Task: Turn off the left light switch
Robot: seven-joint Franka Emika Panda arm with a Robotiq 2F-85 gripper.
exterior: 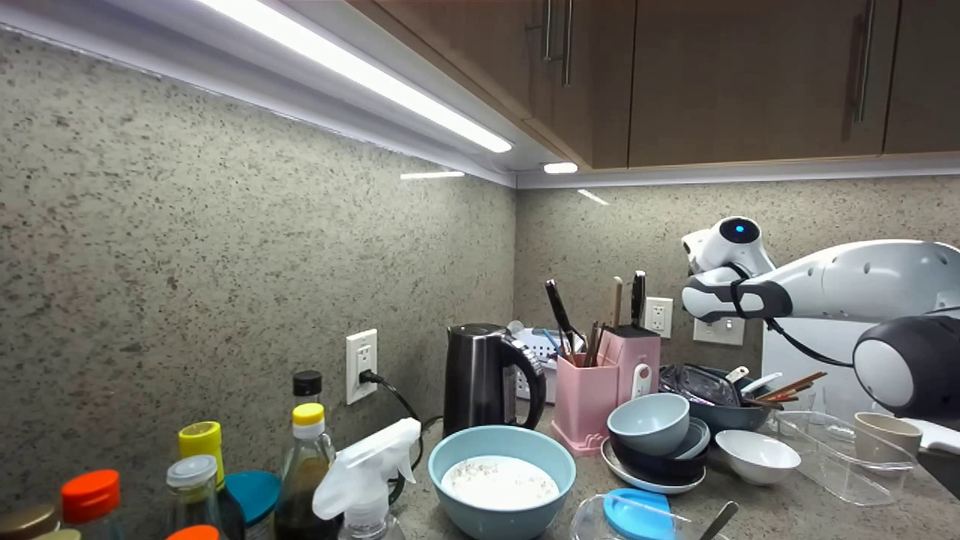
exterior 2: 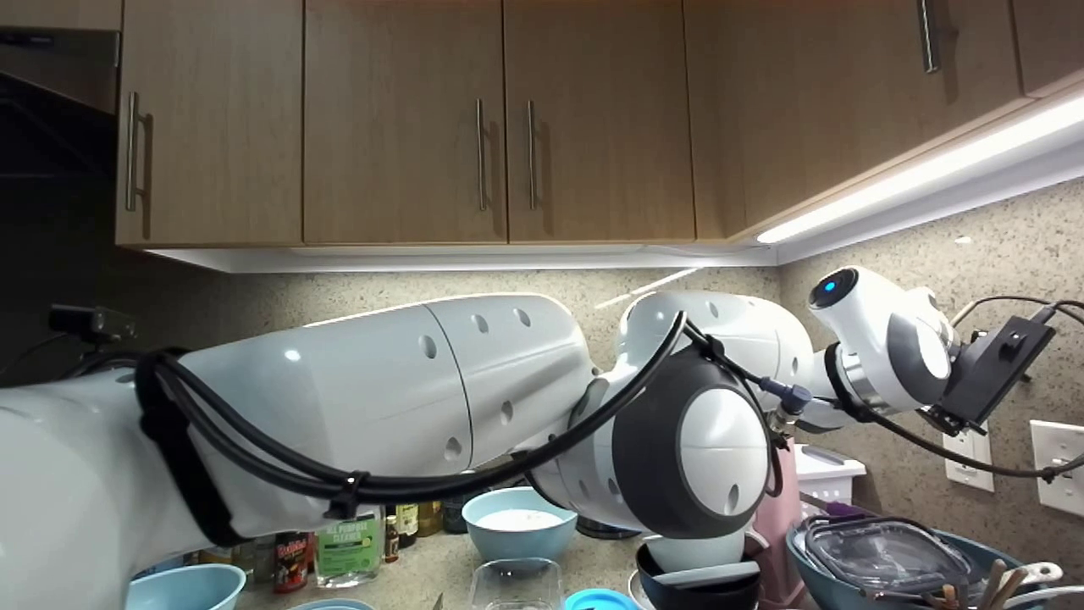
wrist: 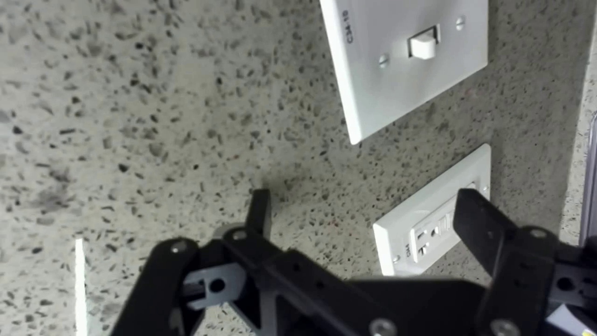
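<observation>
Well, your gripper point(wrist: 361, 193) hangs before the wall point(wrist: 163, 130) with its fingers point(wrist: 482, 228) spread apart and nothing between them; whether either fingertip touches the stone, I cannot tell. The light switch point(wrist: 423, 45) you are after lies beyond the fingertips, off to one side of the gripper. Its switch plate point(wrist: 401, 88) runs out of the wrist view, but the edge nearest your gripper faces the outlet point(wrist: 426, 233), which is on the plate's left as you face the wall, so this is probably the left one. That outlet shows behind the fingers, partly masked by one, which suggests you need to shift across before pressing. Spread fingers suit pinching; for a flick you may want them together. You have the arm point(exterior: 870, 277) reaching in high, presumably because, in an exterior view, a deep, crowded bowl point(exterior: 720, 416) stands on the table point(exterior: 787, 517) below the gripper.

You face speckled stone, polished enough to throw back a streak of light point(wrist: 80, 289) beside the gripper. The plate is smooth and white, with slotted screws point(wrist: 384, 61); the switch is a stubby block that should tip under a light push.
</observation>
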